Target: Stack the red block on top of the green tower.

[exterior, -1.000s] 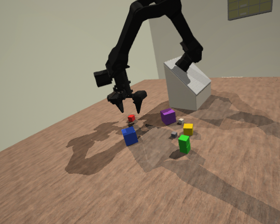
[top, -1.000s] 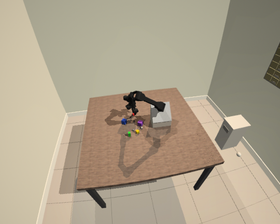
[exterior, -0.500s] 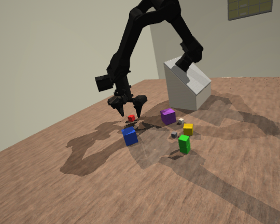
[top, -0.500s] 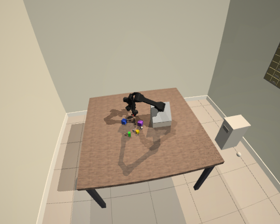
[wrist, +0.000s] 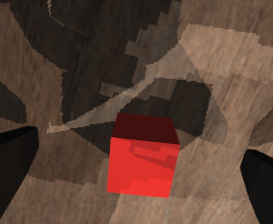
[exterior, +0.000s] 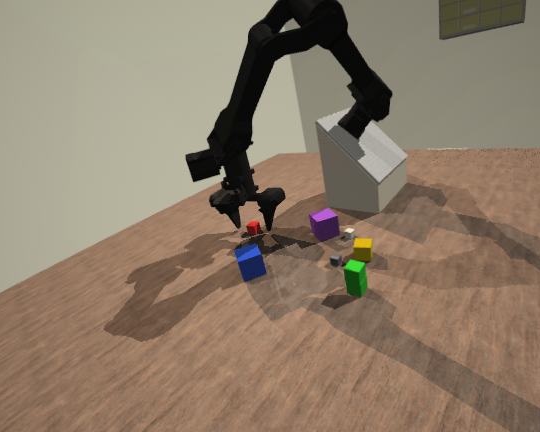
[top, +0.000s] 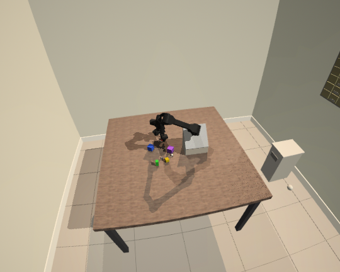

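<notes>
The red block point(exterior: 253, 228) point(wrist: 141, 167) sits on the table. My gripper point(exterior: 254, 229) point(wrist: 141, 148) is open and empty, pointing down, its fingertips low on either side of the block; in the wrist view there is a gap between the block and each finger. In the top view the arm hides most of the block. The green tower point(top: 157, 162) point(exterior: 356, 278), two blocks high, stands upright, nearer to the exterior view than the gripper.
A blue block point(top: 150, 147) point(exterior: 250, 262) and a purple block point(top: 170, 149) point(exterior: 324, 224) lie between gripper and tower. A yellow block point(top: 167, 160) point(exterior: 363, 249), a small grey cube point(exterior: 335, 260) and a small white cube point(exterior: 349, 233) are near the tower. A grey sloped box point(top: 196, 150) point(exterior: 352, 185) stands behind.
</notes>
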Controlling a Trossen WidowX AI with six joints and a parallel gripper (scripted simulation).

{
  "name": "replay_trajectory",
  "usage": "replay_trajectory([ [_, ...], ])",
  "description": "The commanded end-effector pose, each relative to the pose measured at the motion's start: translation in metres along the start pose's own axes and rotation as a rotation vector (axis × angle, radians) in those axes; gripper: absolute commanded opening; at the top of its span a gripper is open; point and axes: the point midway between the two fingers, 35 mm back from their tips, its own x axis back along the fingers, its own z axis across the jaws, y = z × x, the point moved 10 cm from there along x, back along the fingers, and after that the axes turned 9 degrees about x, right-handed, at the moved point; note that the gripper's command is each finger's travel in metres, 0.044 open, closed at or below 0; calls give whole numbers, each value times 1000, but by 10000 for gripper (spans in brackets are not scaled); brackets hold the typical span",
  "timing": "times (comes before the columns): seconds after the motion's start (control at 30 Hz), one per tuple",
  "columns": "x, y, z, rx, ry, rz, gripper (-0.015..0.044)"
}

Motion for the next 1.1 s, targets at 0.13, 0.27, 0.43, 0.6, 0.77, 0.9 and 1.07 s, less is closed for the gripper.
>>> replay_trajectory([
  [0.13,0,0,0,-4,3,-2,440],
  [0.27,0,0,0,-4,3,-2,335],
  [0.43,0,0,0,-4,3,-2,204],
  [0.6,0,0,0,-4,3,-2,92],
  [0.77,0,0,0,-4,3,-2,59],
  [0.9,6,0,0,-4,2,-2,0],
  [1.07,32,0,-1,-4,0,-1,0],
])
